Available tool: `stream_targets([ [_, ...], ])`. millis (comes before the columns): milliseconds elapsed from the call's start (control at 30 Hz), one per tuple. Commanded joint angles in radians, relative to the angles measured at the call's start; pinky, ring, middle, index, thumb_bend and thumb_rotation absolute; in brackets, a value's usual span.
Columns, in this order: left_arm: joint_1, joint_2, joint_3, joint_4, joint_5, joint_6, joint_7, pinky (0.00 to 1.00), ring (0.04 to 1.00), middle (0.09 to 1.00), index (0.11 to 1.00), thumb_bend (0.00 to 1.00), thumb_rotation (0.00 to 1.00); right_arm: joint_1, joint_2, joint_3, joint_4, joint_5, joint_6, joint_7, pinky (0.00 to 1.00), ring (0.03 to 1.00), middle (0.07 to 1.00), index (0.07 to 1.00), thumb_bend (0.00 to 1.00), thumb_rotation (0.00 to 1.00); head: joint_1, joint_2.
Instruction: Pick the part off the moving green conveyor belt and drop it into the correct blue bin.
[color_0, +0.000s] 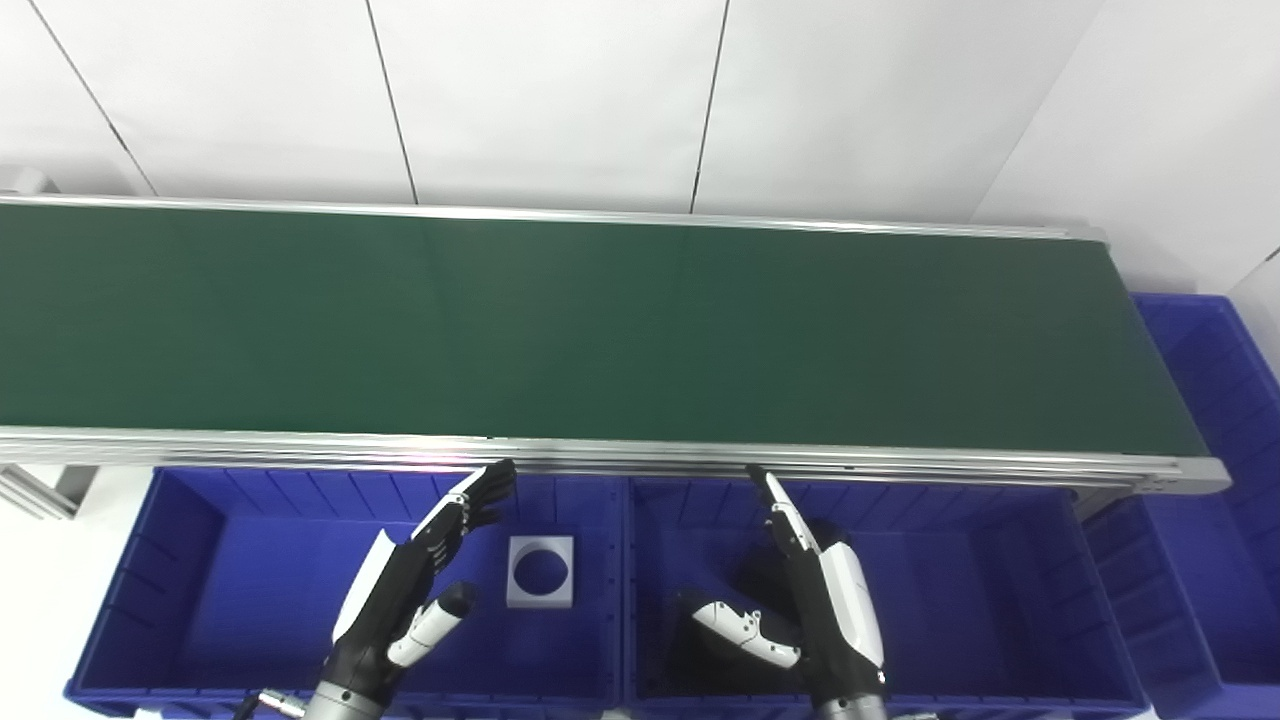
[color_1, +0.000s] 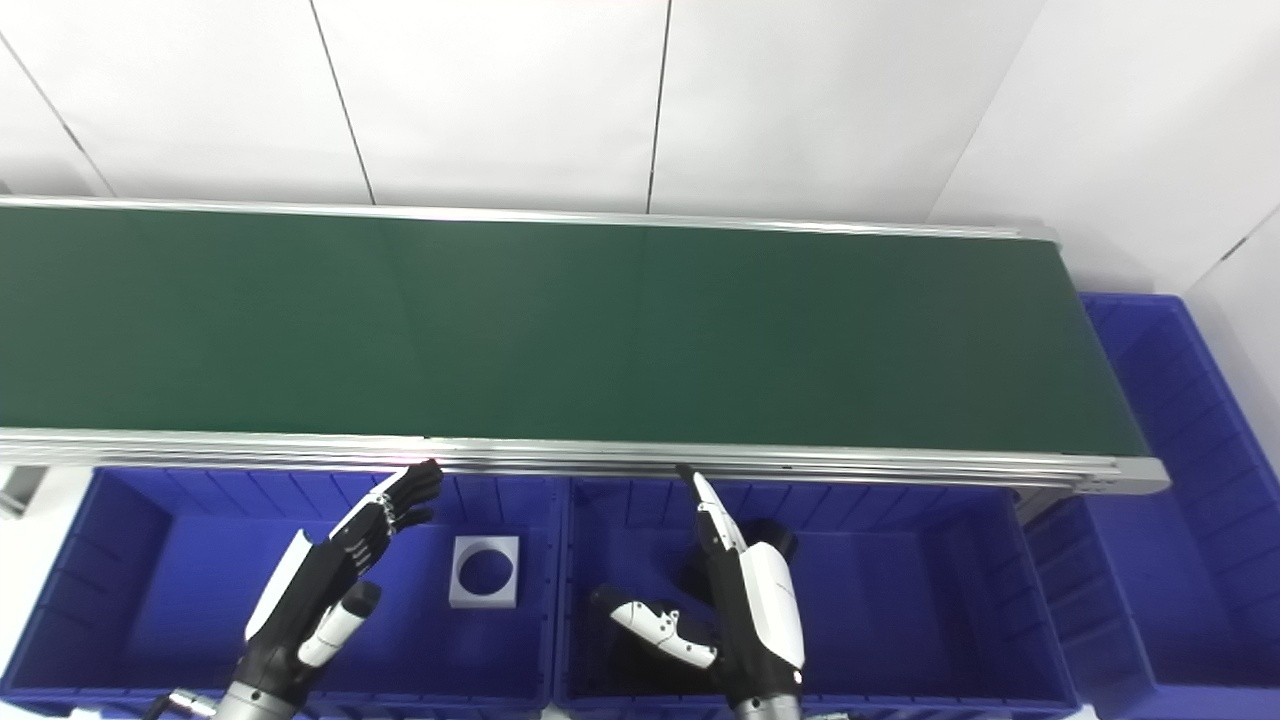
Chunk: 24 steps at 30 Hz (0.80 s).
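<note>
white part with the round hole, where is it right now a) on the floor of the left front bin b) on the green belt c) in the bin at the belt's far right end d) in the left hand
a: the white part lies flat on the floor of the left front bin, beside the open left hand; no part shows on the belt.
</note>
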Motion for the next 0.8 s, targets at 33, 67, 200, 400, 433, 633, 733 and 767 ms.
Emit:
stream_targets([
  [33,-0.032,-0.016,0.013,0.015,-0.014,-0.028,-0.017,0.90,0.908,0.913,0.900,0.69,0.92,-0.012,0.002,0.000,-0.001,0.078,-0.114,0.018,0.82,0.886,0.916,0.979,0.78,0.73,0.002,0.000],
  [67,-0.035,-0.018,0.015,0.019,-0.013,-0.028,-0.019,0.90,0.914,0.916,0.901,0.70,0.91,-0.012,0.001,0.001,0.001,0.098,-0.124,0.028,0.84,0.892,0.919,0.978,0.79,0.74,0.002,0.000],
  [200,-0.042,-0.024,0.023,0.029,-0.011,-0.028,-0.030,0.92,0.919,0.919,0.900,0.71,0.90,-0.006,0.007,-0.003,0.016,0.155,-0.158,0.053,0.86,0.900,0.920,0.969,0.81,0.77,0.004,-0.002],
  [400,-0.044,-0.032,0.028,0.042,-0.009,-0.028,-0.035,0.89,0.908,0.924,0.905,0.71,0.89,-0.012,0.014,-0.012,0.032,0.193,-0.196,0.075,0.86,0.896,0.920,0.976,0.79,0.78,0.013,-0.007],
  [433,-0.043,-0.034,0.029,0.042,-0.008,-0.028,-0.034,0.89,0.907,0.924,0.905,0.71,0.89,-0.015,0.014,-0.014,0.035,0.196,-0.199,0.078,0.86,0.894,0.918,0.976,0.79,0.78,0.014,-0.007],
  [633,-0.037,-0.041,0.029,0.044,-0.005,-0.028,-0.032,0.89,0.904,0.920,0.900,0.71,0.89,-0.028,0.012,-0.020,0.048,0.200,-0.207,0.095,0.87,0.901,0.918,0.976,0.78,0.75,0.039,-0.020],
  [733,-0.034,-0.045,0.020,0.042,0.014,-0.028,-0.018,0.88,0.903,0.920,0.901,0.71,0.90,-0.029,0.011,-0.027,0.052,0.207,-0.203,0.105,0.87,0.902,0.916,0.976,0.77,0.74,0.076,-0.037],
  [767,-0.032,-0.046,0.016,0.040,0.024,-0.028,-0.010,0.88,0.902,0.920,0.902,0.71,0.90,-0.029,0.011,-0.028,0.055,0.206,-0.206,0.106,0.87,0.903,0.916,0.976,0.77,0.73,0.078,-0.039],
])
